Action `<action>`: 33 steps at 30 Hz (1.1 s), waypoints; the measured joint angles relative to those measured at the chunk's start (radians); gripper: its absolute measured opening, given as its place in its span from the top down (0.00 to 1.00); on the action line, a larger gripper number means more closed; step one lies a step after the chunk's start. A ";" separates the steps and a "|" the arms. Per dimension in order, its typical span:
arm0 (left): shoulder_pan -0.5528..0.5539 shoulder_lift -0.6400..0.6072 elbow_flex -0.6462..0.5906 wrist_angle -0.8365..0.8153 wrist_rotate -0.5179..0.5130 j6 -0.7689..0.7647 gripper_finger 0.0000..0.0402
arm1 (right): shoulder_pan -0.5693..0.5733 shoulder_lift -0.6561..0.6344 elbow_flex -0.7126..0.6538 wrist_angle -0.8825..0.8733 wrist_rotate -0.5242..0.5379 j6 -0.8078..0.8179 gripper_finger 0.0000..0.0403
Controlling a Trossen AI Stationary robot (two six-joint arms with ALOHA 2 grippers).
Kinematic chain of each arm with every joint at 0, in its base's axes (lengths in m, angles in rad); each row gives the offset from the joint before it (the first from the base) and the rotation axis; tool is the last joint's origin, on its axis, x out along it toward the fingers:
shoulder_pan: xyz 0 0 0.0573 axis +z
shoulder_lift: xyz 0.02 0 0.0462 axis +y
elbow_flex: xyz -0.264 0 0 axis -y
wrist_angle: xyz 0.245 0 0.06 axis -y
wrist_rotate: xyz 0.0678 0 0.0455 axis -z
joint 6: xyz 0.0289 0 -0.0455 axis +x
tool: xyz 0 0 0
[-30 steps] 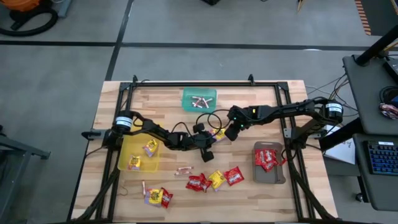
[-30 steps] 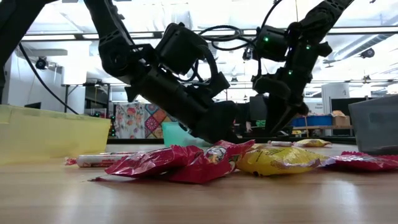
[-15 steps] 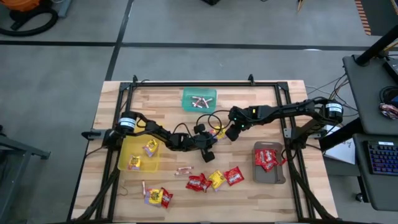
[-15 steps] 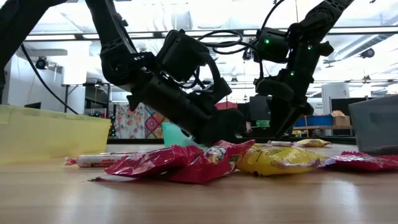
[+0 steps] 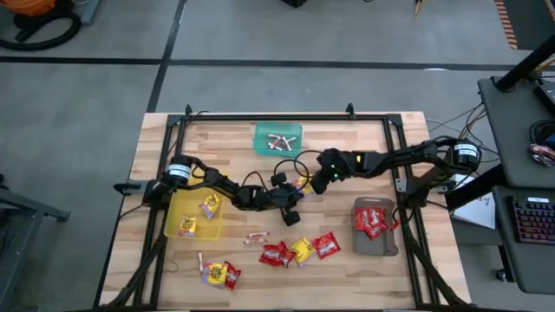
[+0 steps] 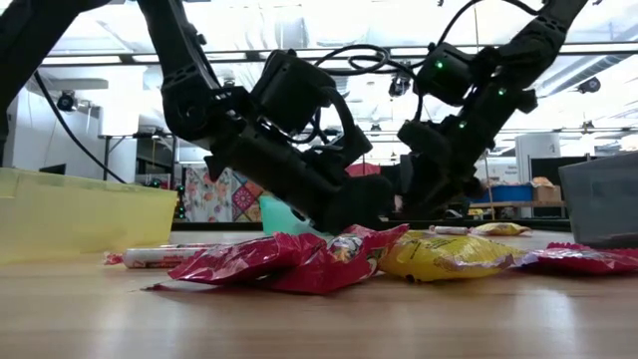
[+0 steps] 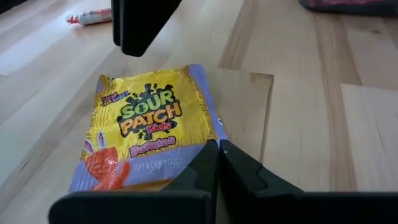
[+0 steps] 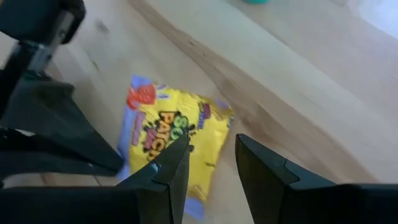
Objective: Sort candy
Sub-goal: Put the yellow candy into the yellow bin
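A yellow candy packet (image 7: 146,127) with purple marks lies flat on the wood near the table's middle (image 5: 305,185). My left gripper (image 7: 218,144) comes in low from the table's left, shut, with its tips at the packet's purple edge. My right gripper (image 8: 211,146) slants down from the table's right, open. One of its fingers (image 8: 176,163) stands over the packet (image 8: 177,134) and the other beside it. Whether that finger touches the packet, I cannot tell. My left gripper has its shut fingertips (image 7: 210,152) at the yellow packet's purple side edge (image 7: 208,127), near a corner, coming slanting down from the table's left. The packet stays flat on the table. Whether the tips press on it or only lie against it, I cannot tell.
A green tray (image 5: 277,139) with pinkish rolls stands at the far side. A yellow tray (image 5: 179,211) with yellow packets stands at the left, and a grey tray (image 5: 375,243) with red packets at the right. Loose red and yellow packets (image 5: 299,250) and rolls (image 5: 256,236) lie toward the near edge.
My right gripper has turned and shifted a little sideways, its fingers still apart. The packet has stayed where it was.
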 joint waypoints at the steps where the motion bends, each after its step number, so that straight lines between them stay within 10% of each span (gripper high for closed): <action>1: 0.000 0.004 0.000 0.005 -0.001 -0.002 1.00 | 0.000 0.000 -0.006 0.018 0.000 0.005 0.69; 33: 0.002 0.014 -0.002 0.043 0.003 -0.016 1.00 | 0.011 0.171 -0.011 0.187 -0.056 -0.096 0.71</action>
